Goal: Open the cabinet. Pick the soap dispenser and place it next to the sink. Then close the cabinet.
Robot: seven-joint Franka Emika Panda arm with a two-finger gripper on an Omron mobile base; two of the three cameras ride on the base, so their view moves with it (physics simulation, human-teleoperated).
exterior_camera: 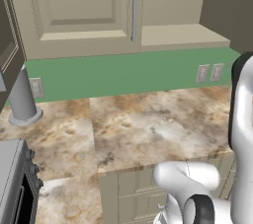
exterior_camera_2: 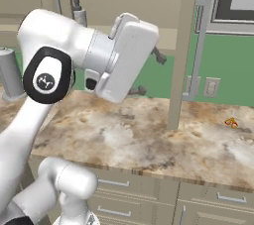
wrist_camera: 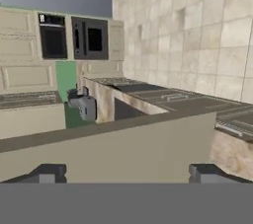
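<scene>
Nearest to us, the white arm bends up over the front edge of the marbled desk [exterior_camera: 148,129], above the beige drawer fronts [exterior_camera_2: 124,184] with their short horizontal handles. At the lower left of the left base view stands the grey corner of a stove [exterior_camera: 12,178].

The claw [exterior_camera_2: 150,74] hangs in the air above the desk, clear of its surface, and points to the right along it. Its two dark fingertips [wrist_camera: 47,173] stand spread wide with nothing between them. In the hand view a flat beige face lies close in front of the tips; we cannot tell what part it is.

Farther along the desk, a small orange thing [exterior_camera_2: 230,122] lies off to the right. A large grey post with a flared base [exterior_camera: 22,102] stands at the back left against the green wall, which carries pale outlets [exterior_camera: 202,73].

Above the desk hangs the cabinet [exterior_camera: 79,16]. Its left door is shut, with the long silver handle [exterior_camera: 133,8] upright. Its right door [exterior_camera_2: 181,50] stands swung out toward us, baring the plain beige shelf [exterior_camera: 173,35].

The soap dispenser [exterior_camera_2: 78,13] stands upright on that shelf inside the cabinet, just right of the shut door and well apart from the claw.
</scene>
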